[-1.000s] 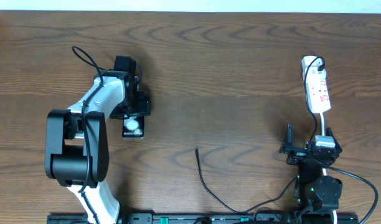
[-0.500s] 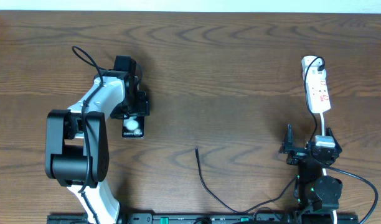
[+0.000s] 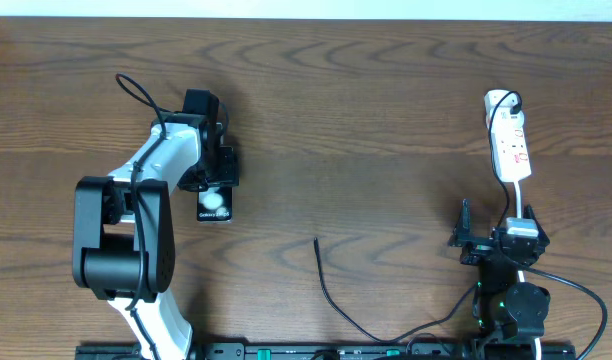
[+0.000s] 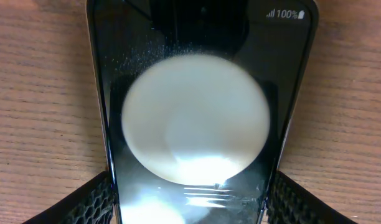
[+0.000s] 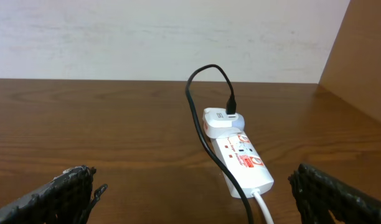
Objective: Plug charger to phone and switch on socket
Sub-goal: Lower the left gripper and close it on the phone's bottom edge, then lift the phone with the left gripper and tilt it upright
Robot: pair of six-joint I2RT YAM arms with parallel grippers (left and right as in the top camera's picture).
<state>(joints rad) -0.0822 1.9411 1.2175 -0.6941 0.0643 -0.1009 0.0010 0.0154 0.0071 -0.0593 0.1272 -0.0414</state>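
Observation:
The phone [image 3: 214, 203] lies flat on the wooden table, its glossy black screen [image 4: 197, 124] showing a big round white reflection. My left gripper [image 3: 214, 184] reaches down over the phone's far half. Its two fingers [image 4: 84, 202] press against the phone's long edges, so it [image 4: 190, 196] is shut on the phone. The charger [image 3: 323, 280] curves across the table middle, its free tip pointing away from the front edge. The socket [image 3: 510, 145] lies at the right. My right gripper [image 3: 496, 228] stands open in front of it [image 5: 243, 158], holding nothing [image 5: 197, 199].
A white adapter [image 5: 220, 121] sits in the socket's far end with a black cable [image 5: 200, 118] looping from it toward me. The socket's white cord [image 5: 262, 208] runs back under my right gripper. A pale wall stands behind the table.

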